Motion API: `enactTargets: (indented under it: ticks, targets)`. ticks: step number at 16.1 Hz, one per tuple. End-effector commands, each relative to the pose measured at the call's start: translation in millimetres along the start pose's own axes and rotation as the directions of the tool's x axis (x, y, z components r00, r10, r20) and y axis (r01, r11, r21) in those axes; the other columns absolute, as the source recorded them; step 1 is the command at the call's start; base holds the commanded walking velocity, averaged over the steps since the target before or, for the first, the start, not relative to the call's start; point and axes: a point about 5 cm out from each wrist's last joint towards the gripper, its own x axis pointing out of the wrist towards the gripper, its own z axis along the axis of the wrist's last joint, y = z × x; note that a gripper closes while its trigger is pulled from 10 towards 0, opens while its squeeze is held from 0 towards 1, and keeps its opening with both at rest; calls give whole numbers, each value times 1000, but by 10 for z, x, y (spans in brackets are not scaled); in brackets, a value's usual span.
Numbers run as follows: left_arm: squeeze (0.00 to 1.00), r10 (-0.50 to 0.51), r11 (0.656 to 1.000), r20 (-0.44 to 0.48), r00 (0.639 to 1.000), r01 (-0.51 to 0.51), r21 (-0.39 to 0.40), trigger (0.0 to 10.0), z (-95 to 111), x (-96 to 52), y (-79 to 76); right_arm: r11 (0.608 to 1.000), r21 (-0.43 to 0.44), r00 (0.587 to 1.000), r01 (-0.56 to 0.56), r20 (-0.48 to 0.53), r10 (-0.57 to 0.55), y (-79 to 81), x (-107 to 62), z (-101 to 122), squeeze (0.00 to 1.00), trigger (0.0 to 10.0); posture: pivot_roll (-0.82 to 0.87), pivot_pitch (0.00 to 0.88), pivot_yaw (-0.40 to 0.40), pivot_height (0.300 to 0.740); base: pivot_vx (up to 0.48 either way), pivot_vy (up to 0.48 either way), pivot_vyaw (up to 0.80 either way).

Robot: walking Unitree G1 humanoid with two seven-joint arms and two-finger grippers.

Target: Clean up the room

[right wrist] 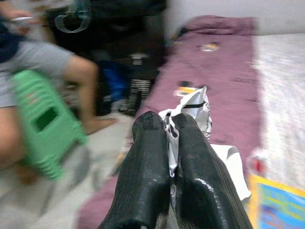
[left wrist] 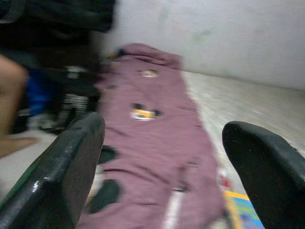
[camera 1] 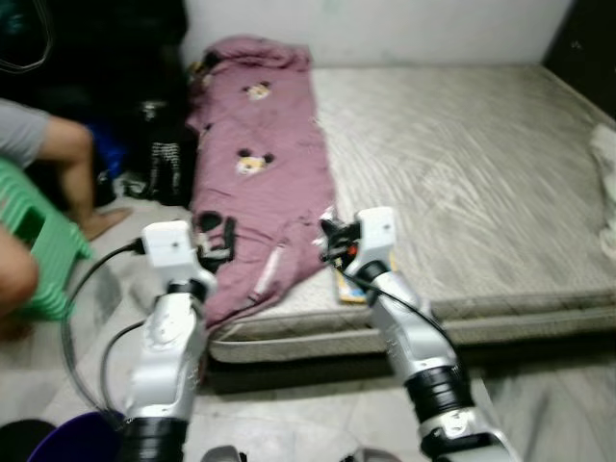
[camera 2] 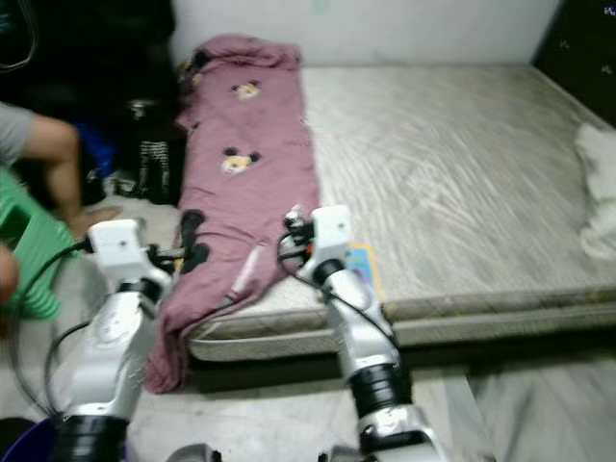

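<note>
Your right gripper (right wrist: pixel 169 157) is clamped on a crinkly white wrapper (right wrist: pixel 193 112) above the mattress (camera 1: pixel 500 183) edge; it's light, flimsy, tear-prone, so hold the bunched middle. Left gripper (left wrist: pixel 162 157) hangs spread, empty.

Both silver arms raised forward side by side, left gripper (left wrist: pixel 162 157) with fingers (left wrist: pixel 62 176) spread wide, nothing between them, right gripper (right wrist: pixel 169 129) with fingers (right wrist: pixel 145 176) pressed together, pinching a white wrapper (right wrist: pixel 193 112) sticking out past the tips
</note>
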Motion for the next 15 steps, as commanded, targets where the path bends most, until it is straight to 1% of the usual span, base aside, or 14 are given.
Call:
enactTargets:
  ticks: [1,2,3,4,7,9,12,13,15]
  targets:
    - [0,31,1000,-22,999,-31,6,10000,-10,-6,22,1000,-19,1000,-20,20,21,22,25,62,0,10000,-69,0,10,740,0,0,800]
    - [0,8,999,-30,1000,-9,-32,10000,-15,-3,14,1000,-18,999,-24,21,24,28,27,63,0,10000,-69,0,10,740,0,0,800]
    - [0,-28,998,-17,999,27,-61,10000,-4,-6,3,999,-18,999,-26,21,27,31,30,65,0,10000,-69,0,9,740,0,0,800]
    - [0,-35,999,-4,999,35,-39,10000,0,-14,9,999,-18,999,-28,22,28,29,31,66,0,10000,-69,0,9,740,0,0,800]
    - [0,-20,1000,-6,1000,20,-17,10000,-12,-30,20,1000,-18,999,-26,22,26,21,24,60,0,10000,-72,0,8,740,0,0,800]
    - [0,-20,1000,-8,1000,20,-18,10000,-17,-33,30,999,-16,999,-27,23,28,26,21,58,0,10000,-72,0,8,740,0,0,800]
    - [0,4,1000,2,1000,-4,15,10000,-18,-30,60,1000,-11,999,-25,26,25,26,27,59,0,10000,-72,0,8,740,0,0,800]
    - [0,-1,1000,-1,1000,1,9,10000,-20,-28,56,1000,-11,999,-24,27,25,27,29,62,0,10000,-67,0,8,740,0,0,800]
    - [0,-4,1000,2,1000,4,21,10000,-15,-29,58,1000,-12,999,-23,26,24,25,29,63,0,10000,-68,0,8,740,0,0,800]
